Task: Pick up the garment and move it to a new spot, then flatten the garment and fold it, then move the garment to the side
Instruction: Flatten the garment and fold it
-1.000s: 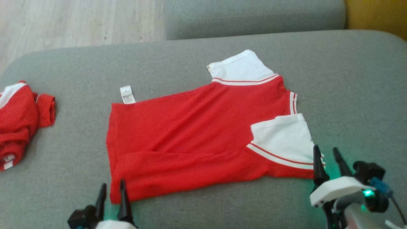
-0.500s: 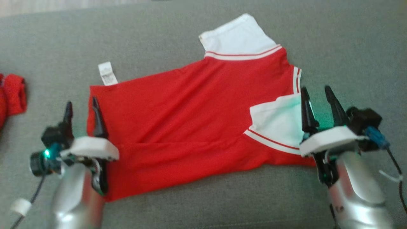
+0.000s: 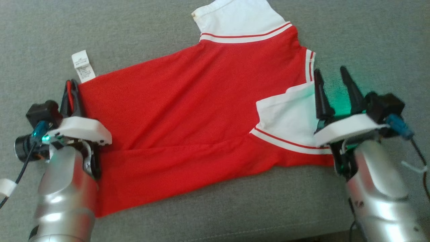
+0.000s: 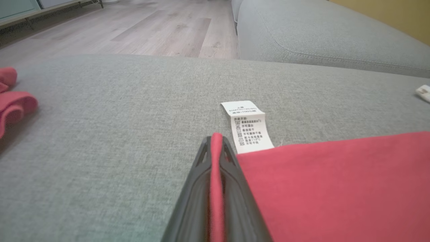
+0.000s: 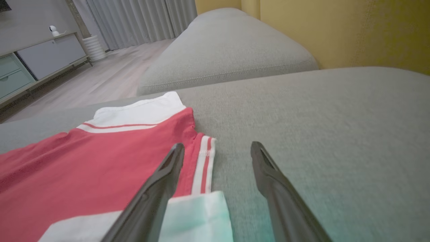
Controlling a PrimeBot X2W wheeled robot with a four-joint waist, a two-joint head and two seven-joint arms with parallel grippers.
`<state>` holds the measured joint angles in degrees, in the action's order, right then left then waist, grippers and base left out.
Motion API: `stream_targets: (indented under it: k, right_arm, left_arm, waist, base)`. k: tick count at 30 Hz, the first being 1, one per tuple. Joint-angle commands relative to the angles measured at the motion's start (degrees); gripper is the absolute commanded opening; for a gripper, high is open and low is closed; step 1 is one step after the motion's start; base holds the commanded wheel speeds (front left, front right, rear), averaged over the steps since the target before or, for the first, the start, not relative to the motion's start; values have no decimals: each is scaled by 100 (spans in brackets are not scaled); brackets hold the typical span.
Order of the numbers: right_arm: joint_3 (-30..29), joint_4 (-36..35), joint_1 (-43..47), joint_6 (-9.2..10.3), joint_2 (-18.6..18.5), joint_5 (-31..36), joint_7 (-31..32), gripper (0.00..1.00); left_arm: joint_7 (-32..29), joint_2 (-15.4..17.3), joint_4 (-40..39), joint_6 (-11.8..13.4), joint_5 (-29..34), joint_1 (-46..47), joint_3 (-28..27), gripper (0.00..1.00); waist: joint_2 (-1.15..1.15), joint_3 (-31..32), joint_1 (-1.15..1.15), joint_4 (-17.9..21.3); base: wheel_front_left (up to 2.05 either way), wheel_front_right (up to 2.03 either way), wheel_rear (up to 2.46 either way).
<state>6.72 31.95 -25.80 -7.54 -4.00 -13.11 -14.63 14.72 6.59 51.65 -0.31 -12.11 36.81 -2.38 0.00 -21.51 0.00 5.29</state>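
Grey sofa, 2 cushions in right wrist view, w/ wood floor & yellow wall beyond. 1 red shirt lies spread on the near cushion, partly folded along its near edge. It has 2 white sleeves: 1 at the far side, 1 folded onto the red body near the right end. 1 white care label sticks out from the shirt's left corner onto the sofa.

2 hands in head view. Left hand is closed on the shirt's left edge just beside the label; left wrist view shows a strip of red cloth pinched btwn its 2 fingers. Right hand is open, fingers well apart: 1 finger over the near sleeve's edge, the other over bare sofa. Can't tell if either touches down.

1 more bunched red cloth sits well apart at the left edge of left wrist view.
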Motion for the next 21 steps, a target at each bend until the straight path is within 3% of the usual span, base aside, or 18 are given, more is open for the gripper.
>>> stream_targets:
  k: [1,5,14,17,21]
  right_arm:
    - [138,-142,-329,5,-70,-33,-37,100]
    - [282,134,-987,5,-301,-143,205,100]
    - [549,1080,-2738,5,-839,-304,1701,100]
    - [584,1486,-3205,5,-987,-233,2054,100]
    - [642,1999,-3681,5,-1131,-124,2400,100]
  left_arm:
    - [28,145,21,-38,85,110,-109,0]
    - [28,39,-273,-59,278,176,-4,0]
    - [28,-324,-727,-213,448,415,484,0]
    - [28,-362,-741,-265,337,555,738,0]
    - [28,-368,-883,-240,-287,702,1415,0]
  waist:
    - [0,-51,0,-42]
    - [0,-150,0,-250]
    - [0,-501,0,-1098]
    - [0,-649,0,-1397]
    - [0,-821,0,-1738]
  base:
    - [0,0,0]
    - [0,0,0]
    - [0,0,0]
    - [0,0,0]
    - [0,0,0]
